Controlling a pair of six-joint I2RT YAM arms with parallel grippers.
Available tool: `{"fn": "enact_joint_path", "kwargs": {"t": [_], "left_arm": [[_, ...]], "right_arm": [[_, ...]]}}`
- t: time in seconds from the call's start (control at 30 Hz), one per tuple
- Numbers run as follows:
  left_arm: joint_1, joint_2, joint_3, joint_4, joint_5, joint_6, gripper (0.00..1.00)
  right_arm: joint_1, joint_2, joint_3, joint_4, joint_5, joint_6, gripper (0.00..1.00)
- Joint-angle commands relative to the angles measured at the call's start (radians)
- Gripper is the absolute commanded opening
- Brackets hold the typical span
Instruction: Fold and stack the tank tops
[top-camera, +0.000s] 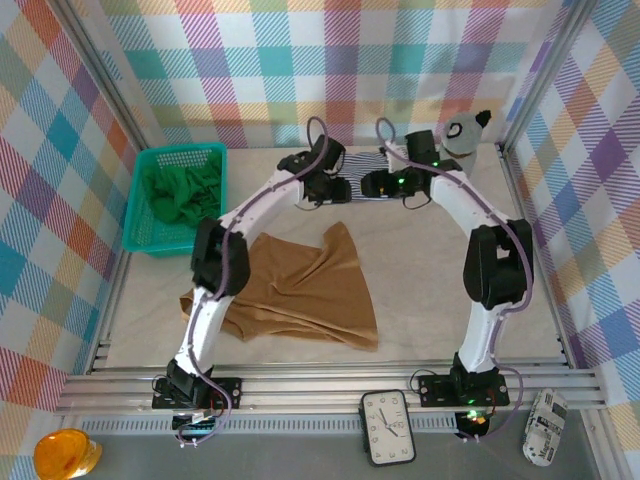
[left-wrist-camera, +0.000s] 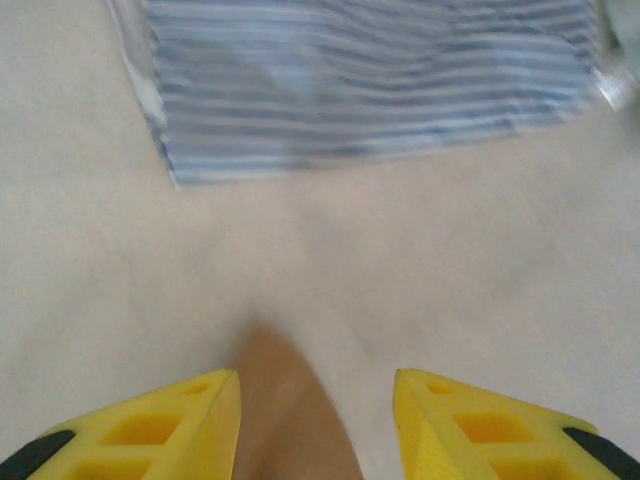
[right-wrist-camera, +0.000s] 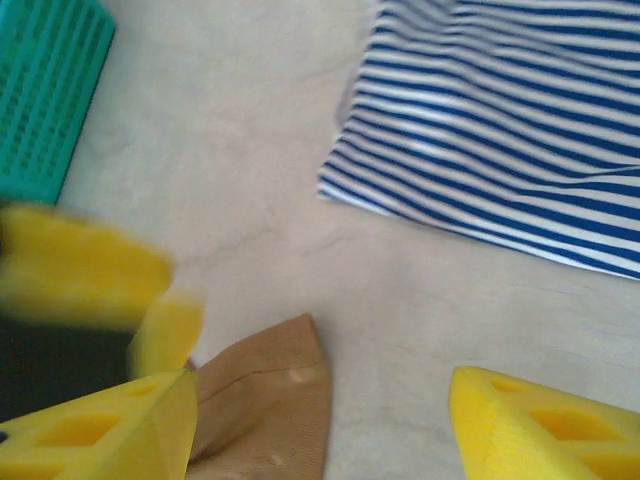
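The left jaws stand released, with nothing between their yellow fingers (left-wrist-camera: 170, 430); in the gap below them the pointed tip of the tan-brown tank top (left-wrist-camera: 290, 410) lies on the desk (left-wrist-camera: 450, 280). The right jaws are released as well, their fingers (right-wrist-camera: 540, 425) set wide and gripping nothing; in that wrist view the same tan tip sits off-centre, close by the left-hand finger.

Outward from both pairs, on the far side, the striped tank top (right-wrist-camera: 500, 140) lies flat; a strip of bare desk separates its near edge from the tan tip, so the two cloths are apart.

From above, the tan top runs back from that tip toward the arm bases; it widens as it goes, its long axis lies across the desk from left to right, and most of the cloth is on the left arm's side. The green tank top (top-camera: 180, 195) is bunched inside the teal basket (top-camera: 150, 245) at the far left, well apart from both jaws.

I judge that the tan top is the piece next in hand; it lies on the near side of both jaws, not ahead of them. The left arm is squarer over its tip and nearer its bulk; the right arm would have to shift toward the left to meet the cloth.
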Motion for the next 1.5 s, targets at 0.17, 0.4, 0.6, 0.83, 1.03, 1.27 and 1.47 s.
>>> {"fn": "enact_joint_path", "kwargs": {"t": [0.17, 0.4, 0.6, 0.83, 1.03, 1.27, 1.47], "left_arm": [[-0.277, -0.371, -0.523, 0.146, -0.115, -0.125, 0.45], [-0.493, -0.466, -0.787, 0.334, -0.188, -0.252, 0.45], [-0.581, -0.392, -0.834, 0.384, -0.221, -0.269, 0.46], [-0.624, -0.302, -0.796, 0.362, -0.190, -0.242, 0.46], [-0.643, -0.254, -0.746, 0.251, -0.205, -0.213, 0.46], [-0.710, -0.209, -0.676, 0.133, -0.210, -0.179, 0.45], [-0.717, -0.138, -0.615, -0.009, -0.242, -0.177, 0.37]], "right_arm": [[0.073, 0.158, 0.060, -0.102, -0.051, -0.173, 0.63], [0.100, 0.279, 0.134, -0.134, -0.116, -0.154, 0.61], [0.124, 0.308, 0.109, -0.140, -0.147, -0.159, 0.55], [0.143, 0.340, 0.120, -0.148, -0.136, -0.158, 0.36], [0.128, 0.328, 0.119, -0.144, -0.141, -0.153, 0.11], [0.094, 0.277, 0.075, -0.105, -0.152, -0.089, 0.06], [0.050, 0.194, -0.009, -0.033, -0.165, -0.043, 0.04]]}}
